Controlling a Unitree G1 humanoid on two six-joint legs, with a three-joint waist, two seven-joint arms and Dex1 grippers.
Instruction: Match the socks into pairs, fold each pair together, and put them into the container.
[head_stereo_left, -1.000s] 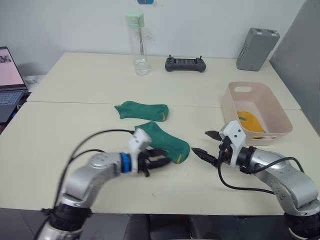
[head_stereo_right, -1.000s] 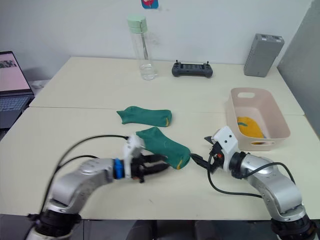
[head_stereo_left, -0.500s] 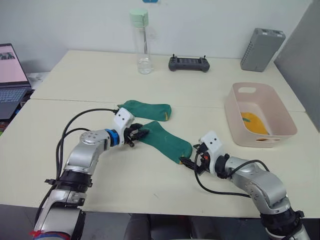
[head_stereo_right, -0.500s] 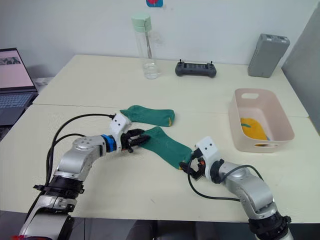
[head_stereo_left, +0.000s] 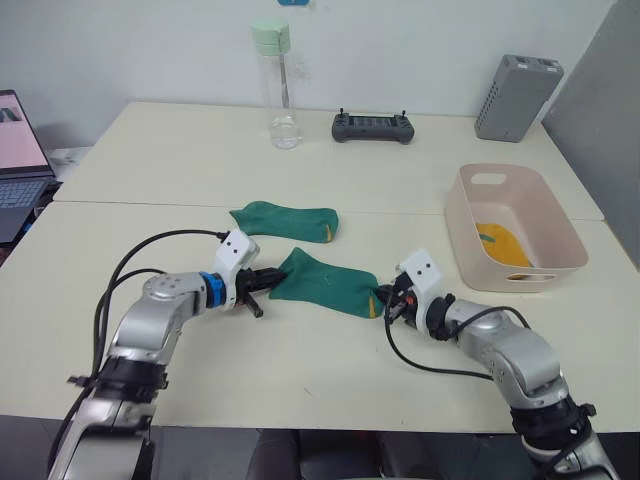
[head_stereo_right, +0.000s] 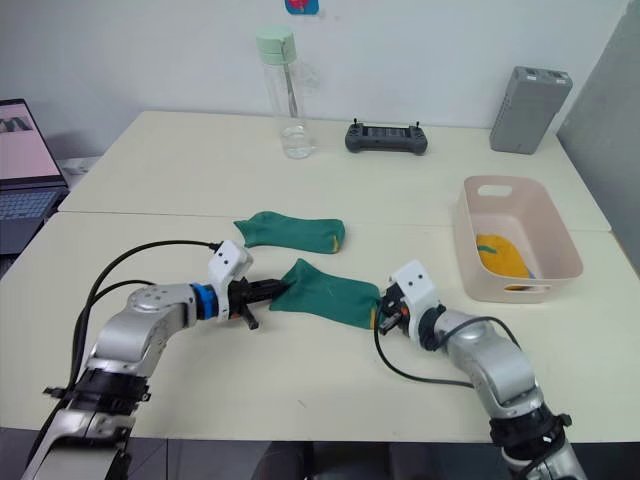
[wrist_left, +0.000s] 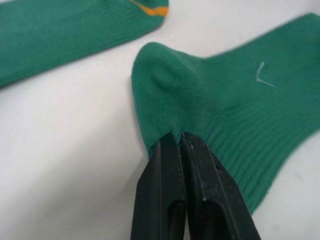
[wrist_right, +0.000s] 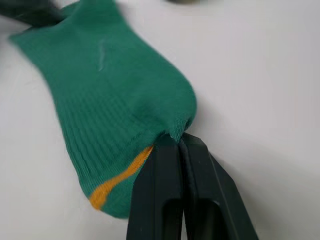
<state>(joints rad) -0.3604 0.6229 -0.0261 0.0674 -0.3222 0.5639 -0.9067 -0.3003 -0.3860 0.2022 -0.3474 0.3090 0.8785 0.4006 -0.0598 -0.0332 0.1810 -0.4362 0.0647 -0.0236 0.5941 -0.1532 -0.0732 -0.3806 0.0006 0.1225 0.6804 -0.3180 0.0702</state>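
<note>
Two claws now pinch the near dark green knitted sock (head_stereo_left: 325, 287): left claw (head_stereo_left: 264, 282) at its cuff, right claw (head_stereo_left: 384, 303) at its toe, stretched flat beside the second green sock (head_stereo_left: 285, 220), ready for pairing.

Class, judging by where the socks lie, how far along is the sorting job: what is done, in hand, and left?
Done: a yellow sock lies in the container. In hand: the left gripper and right gripper each pinch an end of one green sock. Left: lay it on the other green sock, fold them and bin the pair.
</note>
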